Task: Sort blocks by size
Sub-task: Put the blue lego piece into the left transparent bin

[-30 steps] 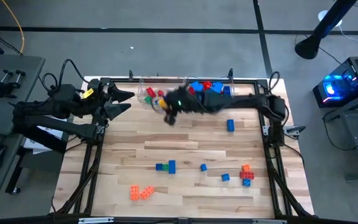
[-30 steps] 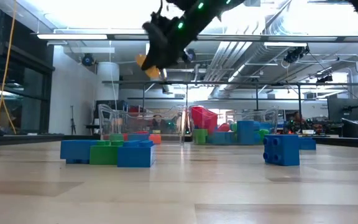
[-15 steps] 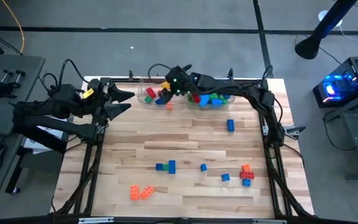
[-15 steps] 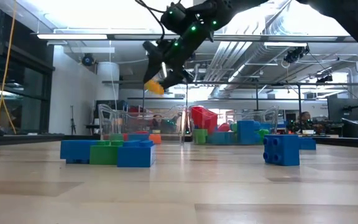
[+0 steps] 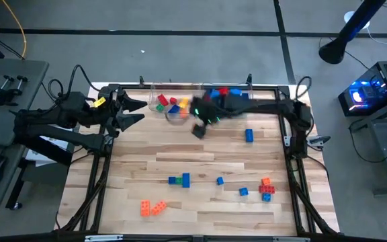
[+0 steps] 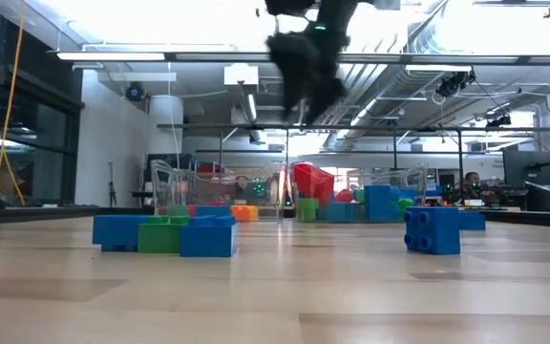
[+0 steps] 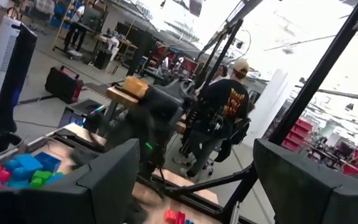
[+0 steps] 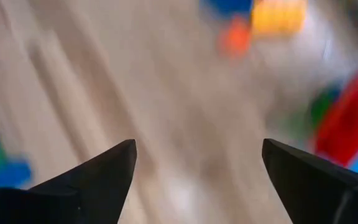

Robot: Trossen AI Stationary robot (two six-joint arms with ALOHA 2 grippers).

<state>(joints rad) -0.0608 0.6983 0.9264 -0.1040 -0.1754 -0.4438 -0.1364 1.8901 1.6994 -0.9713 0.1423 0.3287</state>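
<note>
My right gripper (image 5: 199, 130): above the far half of the table (image 5: 200, 208), just in front of the two clear bins; my fingers (image 8: 86, 180) stand wide apart with nothing between them.
My left gripper (image 5: 134, 111): waiting at the far left corner of the table, fingers (image 7: 98, 186) spread apart, holding nothing.
Left bin (image 5: 168, 105): at the far edge, holding small blocks in red, green, yellow, blue and orange.
Right bin (image 5: 228, 95): beside the left bin along the far edge, holding red, blue and green blocks; my right arm crosses over part of it.
Lone blue block (image 5: 248, 136): on the table near the right side, in front of the right bin, well apart from the rest.
Blue and green row (image 5: 179, 179): blue, green and blue blocks joined together, lying near the middle of the near half; in the low view it sits closest, at the left (image 6: 165, 234).
Small blue block (image 5: 220, 180): to the right of that row, alone.
Another blue block (image 5: 244, 191): just beyond it, near the red and orange stack.
Red and orange stack (image 5: 267, 188): near the right edge.
Orange blocks (image 5: 152, 208): two separate pieces side by side near the front, left of centre.
Person (image 7: 225, 118): seen from my left wrist, seated beyond the table, back turned.
</note>
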